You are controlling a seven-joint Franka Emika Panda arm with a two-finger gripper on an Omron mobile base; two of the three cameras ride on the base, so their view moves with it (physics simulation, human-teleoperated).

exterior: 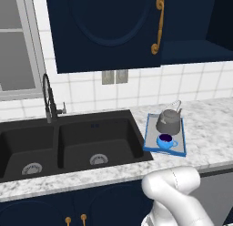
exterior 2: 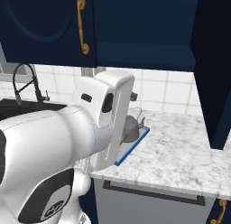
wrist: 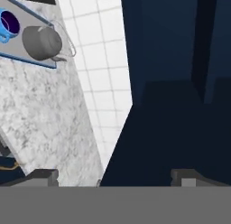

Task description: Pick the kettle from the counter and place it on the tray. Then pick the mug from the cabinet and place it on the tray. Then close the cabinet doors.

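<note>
Grey metal, the kettle [exterior: 169, 122] stands on the blue-rimmed tray [exterior: 148, 135] with the bright-blue mug [exterior: 166, 141] just beside it, both resting on the tray's grey surface. Seen from the hand [wrist: 115, 175], kettle [wrist: 41, 42] and mug [wrist: 8, 23] sit far off toward the upper left corner, well apart from the fingertips [wrist: 45, 175], with the tray [wrist: 27, 60] lying on the speckled marble counter [wrist: 40, 114] between them and the hand. Its two dark fingertips stand wide apart with nothing between them. Straight ahead of the hand is the dark navy cabinet [wrist: 180, 105], its interior shadowed and hard to read. In the left base view one cabinet door [exterior: 104, 29] with a curved brass handle [exterior: 158, 24] hangs above the black double sink [exterior: 68, 145], and the open cabinet [exterior: 200, 47] shows a navy shelf to its right. White tiles [exterior: 182, 86] back the counter [exterior: 209, 129].
</note>
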